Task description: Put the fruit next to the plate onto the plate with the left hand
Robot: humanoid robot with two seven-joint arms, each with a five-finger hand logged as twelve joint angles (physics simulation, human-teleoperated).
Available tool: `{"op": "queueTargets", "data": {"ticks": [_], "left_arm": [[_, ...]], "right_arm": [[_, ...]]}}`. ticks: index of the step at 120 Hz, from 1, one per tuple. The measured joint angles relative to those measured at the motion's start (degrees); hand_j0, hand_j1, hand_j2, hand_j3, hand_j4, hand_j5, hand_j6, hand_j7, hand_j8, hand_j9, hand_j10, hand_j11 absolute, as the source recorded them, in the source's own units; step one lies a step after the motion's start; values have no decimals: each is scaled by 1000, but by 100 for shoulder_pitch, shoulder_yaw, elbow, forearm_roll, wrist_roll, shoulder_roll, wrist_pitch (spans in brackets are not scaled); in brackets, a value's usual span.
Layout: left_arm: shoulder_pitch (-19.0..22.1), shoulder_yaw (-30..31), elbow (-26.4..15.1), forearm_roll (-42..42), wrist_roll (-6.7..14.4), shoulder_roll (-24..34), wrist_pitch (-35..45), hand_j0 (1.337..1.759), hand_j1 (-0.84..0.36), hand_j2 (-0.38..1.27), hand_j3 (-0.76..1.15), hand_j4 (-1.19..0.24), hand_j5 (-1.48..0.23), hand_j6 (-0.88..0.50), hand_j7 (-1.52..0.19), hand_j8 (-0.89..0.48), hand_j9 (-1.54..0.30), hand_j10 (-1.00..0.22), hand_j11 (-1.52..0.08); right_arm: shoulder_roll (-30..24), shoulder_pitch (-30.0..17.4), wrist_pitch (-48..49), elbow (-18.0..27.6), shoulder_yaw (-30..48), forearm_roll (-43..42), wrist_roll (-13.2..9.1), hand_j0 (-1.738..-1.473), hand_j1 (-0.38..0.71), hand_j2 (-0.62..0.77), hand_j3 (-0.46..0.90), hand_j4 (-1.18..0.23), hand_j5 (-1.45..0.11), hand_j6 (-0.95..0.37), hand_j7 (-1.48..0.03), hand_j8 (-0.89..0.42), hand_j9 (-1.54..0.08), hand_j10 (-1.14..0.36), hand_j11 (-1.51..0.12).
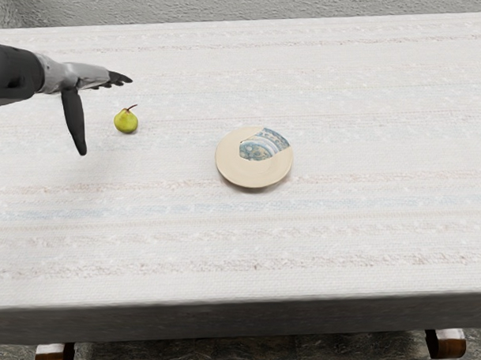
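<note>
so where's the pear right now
In the head view, the pear sits on the table, apart from the plate on its picture-left side, close beside the open left hand.

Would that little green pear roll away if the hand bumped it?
Probably: the pear looks rounded and sits on a flat table, so a bump may send it wobbling off. It looks small beside the open left hand, so it is likely light.
</note>
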Motion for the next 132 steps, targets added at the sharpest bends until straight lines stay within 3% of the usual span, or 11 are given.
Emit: {"op": "queueTargets", "data": {"ticks": [17, 32, 42, 70, 79, 94, 132], "left_arm": [[0, 168, 257, 688, 111, -561, 923, 1658, 349, 1, 0, -3, -1, -4, 0, -4, 0, -3, 0], [-242, 557, 1333, 960, 119, -1611, 1191, 1658, 349, 1, 0, -3, 0, -4, 0, -4, 0, -2, 0], [-188, 794, 1852, 999, 120, -1708, 1269, 1658, 349, 0, 0, -3, 0, -3, 0, -3, 0, -2, 0], [-26, 1121, 2123, 1019, 104, -1911, 1260, 1658, 349, 1, 0, -3, 0, -4, 0, -3, 0, -2, 0], [-21, 1289, 2621, 1016, -57, -2556, 1247, 1658, 349, 1, 0, -2, 0, -3, 0, -3, 0, -2, 0], [137, 1566, 3406, 1007, -317, -2938, 1393, 1658, 349, 0, 0, -2, 0, -2, 0, -2, 0, -1, 0], [260, 1846, 3797, 672, -465, -2943, 1211, 1658, 329, 4, 0, -18, -22, -19, -22, -18, -22, -18, -22]], "right_arm": [[0, 1, -1, 0, 1, 3, -1, -1658, -310, -7, 0, -33, -43, -33, -43, -33, -43, -33, -43], [0, 4, -1, 0, 1, 3, -1, -1658, -310, -7, 0, -33, -43, -33, -43, -33, -43, -33, -43], [0, 5, -2, 0, 3, 1, -1, -1658, -310, -7, 0, -33, -43, -33, -43, -33, -43, -33, -43], [0, 6, 0, 0, 9, -3, -1, -1658, -310, -7, 0, -33, -43, -33, -43, -33, -43, -33, -43], [0, 6, 0, 0, 9, -2, 0, -1658, -310, -7, 0, -33, -43, -33, -43, -33, -43, -33, -43], [0, 6, 0, 0, 7, 0, 1, -1658, -310, -7, 0, -33, -43, -33, -43, -33, -43, -33, -43], [0, 6, -1, 0, 3, 1, 1, -1658, -310, -7, 0, -33, -43, -33, -43, -33, -43, -33, -43]]}}
